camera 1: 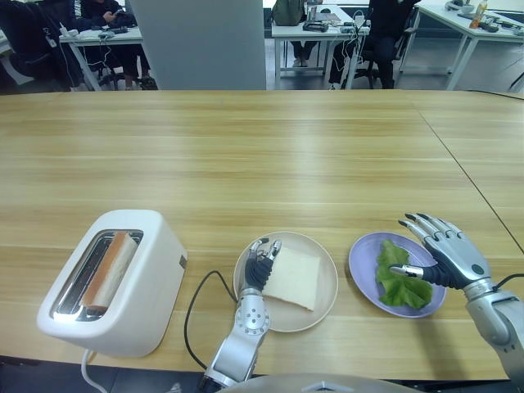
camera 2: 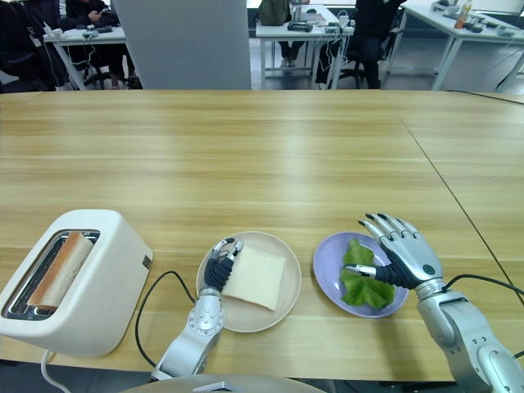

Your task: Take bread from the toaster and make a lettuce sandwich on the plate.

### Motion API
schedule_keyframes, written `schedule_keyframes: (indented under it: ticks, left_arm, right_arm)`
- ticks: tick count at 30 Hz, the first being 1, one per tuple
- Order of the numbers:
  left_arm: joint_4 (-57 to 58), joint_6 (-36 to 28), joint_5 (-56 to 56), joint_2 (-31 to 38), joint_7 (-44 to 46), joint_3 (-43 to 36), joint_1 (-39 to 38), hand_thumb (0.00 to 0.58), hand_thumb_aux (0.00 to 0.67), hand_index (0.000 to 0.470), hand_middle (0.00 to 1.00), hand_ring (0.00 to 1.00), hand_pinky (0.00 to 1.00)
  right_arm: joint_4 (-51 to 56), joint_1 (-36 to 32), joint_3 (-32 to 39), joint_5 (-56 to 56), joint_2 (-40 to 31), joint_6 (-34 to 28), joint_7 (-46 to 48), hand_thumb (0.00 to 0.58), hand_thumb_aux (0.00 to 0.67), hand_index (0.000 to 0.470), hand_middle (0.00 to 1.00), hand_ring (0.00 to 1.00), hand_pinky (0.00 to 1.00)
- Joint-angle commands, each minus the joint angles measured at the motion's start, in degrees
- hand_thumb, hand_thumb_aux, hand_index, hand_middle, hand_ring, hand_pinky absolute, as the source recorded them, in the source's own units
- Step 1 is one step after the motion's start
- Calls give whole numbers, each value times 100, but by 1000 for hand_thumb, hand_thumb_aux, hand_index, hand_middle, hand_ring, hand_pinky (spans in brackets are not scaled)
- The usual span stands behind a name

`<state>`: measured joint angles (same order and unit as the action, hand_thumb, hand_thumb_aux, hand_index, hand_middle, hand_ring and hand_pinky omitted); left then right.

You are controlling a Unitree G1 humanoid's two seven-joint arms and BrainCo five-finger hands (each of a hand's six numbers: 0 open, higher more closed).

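Toaster (camera 1: 123, 282), white, stands at the near left of the wooden table (camera 1: 262, 155). Its long axis runs away from the robot and leans a little to the right. One slice (camera 1: 110, 266) stands on edge in the slot, its length following the slot and its brown crust facing up. A black cable (camera 1: 194, 304) loops over the table between the toaster and the beige plate (camera 1: 282, 321).

The left hand (camera 1: 255, 282) comes up from the near edge onto the left side of the beige plate. Its fingers are curled in and closed on the left edge of the bread slice (camera 1: 295, 278). This slice lies flat on the plate, roughly square and turned slightly, so that one corner points toward the near right.

Just beside it on the right, without touching it, sits the purple plate (camera 1: 363, 255). On it lies the lettuce (camera 1: 401, 285), a green leaf lying flat with its long axis running from the far left of the plate to the near right.

The right hand (camera 1: 454, 260) is over the right rim of the purple plate, fingers spread wide and pointing away toward the far left, gripping nothing. Its thumb reaches leftward over the leaf; whether the tip touches the lettuce cannot be told.
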<state>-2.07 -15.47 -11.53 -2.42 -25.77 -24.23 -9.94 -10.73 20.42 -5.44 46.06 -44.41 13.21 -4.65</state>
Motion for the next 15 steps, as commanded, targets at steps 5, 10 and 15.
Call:
schedule_keyframes:
  ticks: [5,10,15]
  left_arm:
    - [-168,-23,-260,-565,-105,-211,36,0,0,0,169,169,169]
    - [-609,-198,-483,-532,-102,-350,-31,0,0,0,141,141,141]
    - [-1496,-657,-727,-481,89,-659,-235,0,0,0,114,114,114]
  right_arm:
    - [580,-197,189,6,-100,109,139,0,0,0,31,31,31]
    - [685,-386,305,-5,-73,177,197,0,0,0,35,35,35]
    - [716,-600,431,-35,-16,228,185,0,0,0,31,31,31]
